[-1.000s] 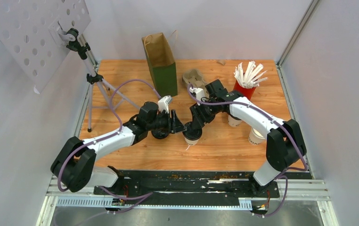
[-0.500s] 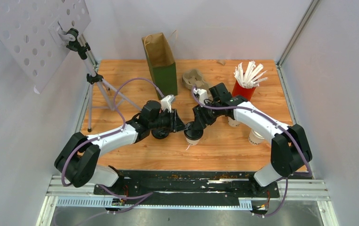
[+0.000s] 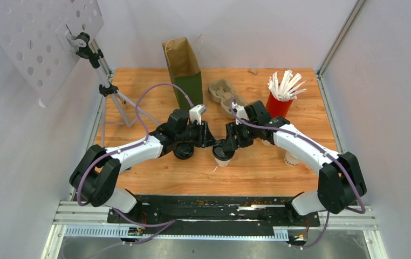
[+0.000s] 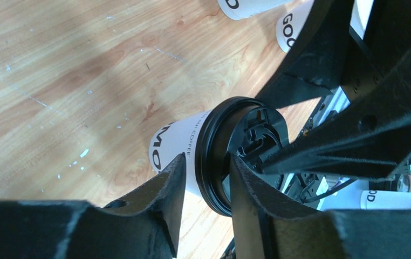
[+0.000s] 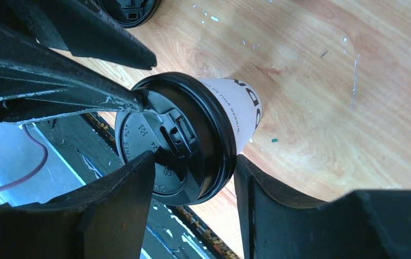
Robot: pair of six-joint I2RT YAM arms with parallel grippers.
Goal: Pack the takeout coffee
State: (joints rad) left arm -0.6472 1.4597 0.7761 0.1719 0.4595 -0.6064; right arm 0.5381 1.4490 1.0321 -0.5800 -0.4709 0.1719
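Toward the arm bases from the paper bag [image 3: 184, 69]: my right pincer [image 5: 192, 162] is partly open at the lidded cup's lid. My left pincer [image 4: 207, 162] straddles the lid's rim; grip uncertain.

Top view: centre cup [image 3: 223, 158] sits partly under right gripper [image 3: 226, 145], but most of its top shows. Another cup [image 3: 291, 158] by the bench's right edge is half hidden by the right forearm. Carrier [image 3: 219, 90] near end is covered by the right wrist. Right wrist view: loose lid [image 5: 128, 7] cut by top edge. Left wrist view: cup print legible only in fragments. Left gripper [image 4: 206, 175] and right gripper: can't tell if jaws touch the cup's lid [image 5: 171, 140].
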